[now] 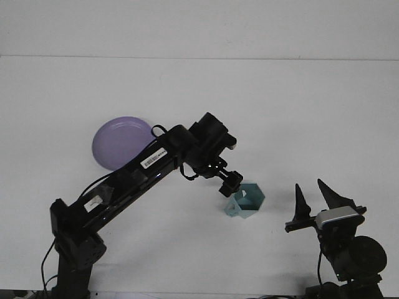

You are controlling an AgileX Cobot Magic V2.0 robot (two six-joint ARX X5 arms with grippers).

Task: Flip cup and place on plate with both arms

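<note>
Teal cup standing upright on the white surface, right of centre, faceted mouth turned toward the camera, small handle at its lower left. Lilac plate flat on the surface well off to the left, its right edge partly crossed by the left arm.

Left arm stretched out from its base at the lower left, up and across toward the cup. Left tool at the cup's upper left rim, touching or just beside it; cannot tell which. Fingers seen end-on as a dark cluster, so cannot tell whether spread or closed.

Right tool low at the right, near the cup but apart from it, pointing upward. Two dark pointed fingers standing clear of each other with white surface showing between them: spread apart, holding nothing. White-topped camera housing just beneath the fingers, round dark joint below that.
</note>
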